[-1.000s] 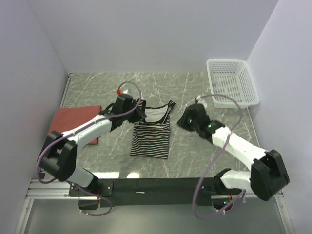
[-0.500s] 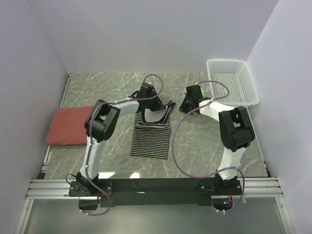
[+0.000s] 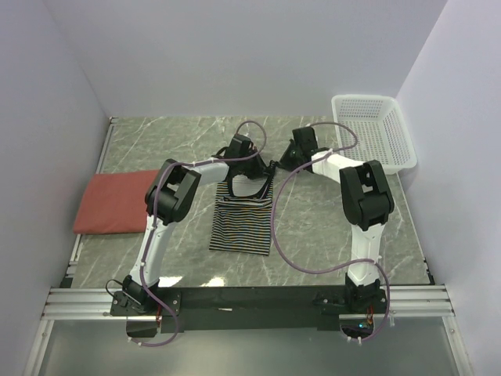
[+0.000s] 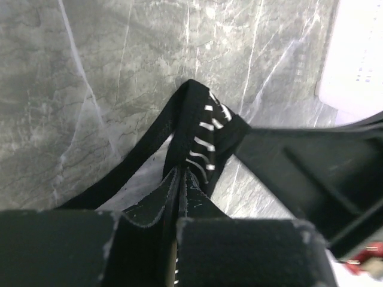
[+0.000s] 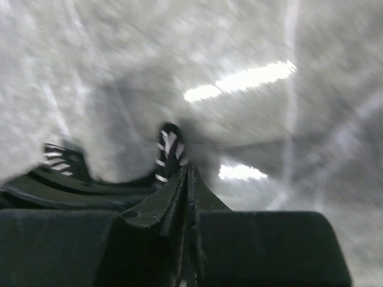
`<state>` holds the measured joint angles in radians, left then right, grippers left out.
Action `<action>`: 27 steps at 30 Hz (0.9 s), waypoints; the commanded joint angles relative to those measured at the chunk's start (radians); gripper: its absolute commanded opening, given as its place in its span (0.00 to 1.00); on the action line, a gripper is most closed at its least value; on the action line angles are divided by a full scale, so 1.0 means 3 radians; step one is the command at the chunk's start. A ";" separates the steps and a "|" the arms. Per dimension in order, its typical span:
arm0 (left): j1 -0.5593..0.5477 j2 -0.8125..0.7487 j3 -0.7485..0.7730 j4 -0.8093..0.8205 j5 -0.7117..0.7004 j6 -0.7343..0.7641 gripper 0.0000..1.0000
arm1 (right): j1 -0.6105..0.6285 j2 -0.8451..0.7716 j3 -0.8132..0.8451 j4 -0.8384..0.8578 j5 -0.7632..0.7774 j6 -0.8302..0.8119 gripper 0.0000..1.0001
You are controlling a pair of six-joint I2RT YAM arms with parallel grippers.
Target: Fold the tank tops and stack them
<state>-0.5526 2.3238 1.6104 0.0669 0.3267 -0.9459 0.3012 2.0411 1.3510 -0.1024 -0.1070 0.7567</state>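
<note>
I'm pinching a strap of the striped tank top point(image 3: 243, 223) in my left tool point(image 4: 181, 174), right tool point(image 5: 188, 170) clamping the same strap, brick-red tank top point(image 3: 113, 202) lying folded at left.

Matt cloth tank top point(image 3: 243, 227) (glossy marble tabletop point(image 3: 156, 141))

Middle top point(image 3: 243, 223) sits between left top point(image 3: 113, 202) and basket point(image 3: 374, 160).

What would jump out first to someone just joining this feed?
Both arms meet at centre over the striped tank top, the left gripper and right gripper both shut on the same shoulder strap at its far end. A folded brick-red top lies off to the left, a white mesh basket in the far right corner.
</note>
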 commanded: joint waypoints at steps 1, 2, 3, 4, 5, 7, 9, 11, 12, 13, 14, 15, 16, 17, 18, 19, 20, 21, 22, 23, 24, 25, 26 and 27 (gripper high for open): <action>-0.0019 0.0047 0.0175 0.0028 0.0051 0.0003 0.05 | 0.0009 0.0104 0.0287 0.0142 -0.0088 0.0091 0.10; -0.0019 0.0047 0.0175 0.0017 0.0036 0.0013 0.05 | 0.0009 0.0115 0.0293 0.0157 -0.0093 0.0106 0.09; -0.0019 0.0042 0.0180 -0.0013 0.0026 0.0013 0.05 | 0.0009 0.0110 0.0293 0.0173 -0.0103 0.0111 0.09; -0.0014 0.0042 0.0175 -0.0014 0.0026 0.0023 0.05 | 0.0014 0.0115 0.0303 0.0188 -0.0124 0.0121 0.10; -0.0014 0.0042 0.0185 -0.0008 0.0036 0.0024 0.05 | 0.0019 0.0150 0.0328 0.0193 -0.0144 0.0121 0.09; -0.0014 0.0032 0.0195 -0.0013 0.0036 0.0034 0.05 | 0.0034 0.0217 0.0430 0.0142 -0.0180 0.0116 0.09; -0.0009 0.0016 0.0195 -0.0039 0.0026 0.0039 0.05 | 0.0049 0.0273 0.0446 0.0137 -0.0196 0.0131 0.09; -0.0004 -0.0009 0.0215 -0.0120 -0.0015 0.0069 0.05 | 0.0044 0.0294 0.0411 0.0193 -0.0252 0.0177 0.09; 0.0011 -0.0020 0.0231 -0.0166 -0.0071 0.0075 0.06 | 0.0049 0.0283 0.0390 0.0224 -0.0267 0.0188 0.09; 0.0027 -0.0045 0.0241 -0.0212 -0.0102 0.0090 0.05 | 0.0054 0.0273 0.0345 0.0254 -0.0282 0.0213 0.09; 0.0032 -0.0060 0.0241 -0.0299 -0.0122 0.0100 0.05 | 0.0060 0.0243 0.0324 0.0285 -0.0288 0.0218 0.09; 0.0052 -0.0086 0.0226 -0.0325 -0.0204 0.0110 0.05 | 0.0065 0.0227 0.0308 0.0300 -0.0293 0.0224 0.09; 0.0062 -0.0142 0.0216 -0.0346 -0.0240 0.0121 0.06 | 0.0075 0.0222 0.0278 0.0316 -0.0298 0.0239 0.09; 0.0073 -0.0163 0.0195 -0.0376 -0.0266 0.0126 0.06 | 0.0080 0.0202 0.0267 0.0336 -0.0318 0.0249 0.09; 0.0088 -0.0188 0.0195 -0.0382 -0.0286 0.0136 0.06 | 0.0085 0.0191 0.0262 0.0336 -0.0328 0.0254 0.09; 0.0098 -0.0194 0.0205 -0.0407 -0.0307 0.0141 0.05 | 0.0095 0.0181 0.0247 0.0336 -0.0328 0.0270 0.09; 0.0108 -0.0199 0.0221 -0.0458 -0.0317 0.0141 0.05 | 0.0111 0.0156 0.0237 0.0336 -0.0323 0.0265 0.09; 0.0129 -0.0204 0.0221 -0.0463 -0.0317 0.0146 0.05 | 0.0116 0.0145 0.0221 0.0336 -0.0303 0.0270 0.08; 0.0144 -0.0219 0.0216 -0.0463 -0.0307 0.0141 0.04 | 0.0121 0.0120 0.0176 0.0331 -0.0293 0.0280 0.08; 0.0154 -0.0229 0.0185 -0.0453 -0.0297 0.0141 0.04 | 0.0126 0.0074 0.0150 0.0432 -0.0288 0.0280 0.08; 0.0180 -0.0270 0.0155 -0.0382 -0.0266 0.0141 0.04 | 0.0131 0.0048 0.0119 0.0449 -0.0277 0.0290 0.08; 0.0190 -0.0296 0.0124 -0.0316 -0.0190 0.0141 0.04 | 0.0131 0.0013 0.0043 0.0464 -0.0267 0.0295 0.08; 0.0195 -0.0321 0.0078 -0.0285 -0.0184 0.0146 0.05 | 0.0131 -0.0048 0.0002 0.0520 -0.0267 0.0305 0.08; 0.0200 -0.0342 0.0078 -0.0300 -0.0189 0.0156 0.06 | 0.0131 -0.0074 -0.0034 0.0536 -0.0252 0.0316 0.08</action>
<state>-0.5056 2.3081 1.6413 -0.0349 0.2726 -0.9272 0.3344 2.1101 1.3685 -0.0032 -0.1928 0.8368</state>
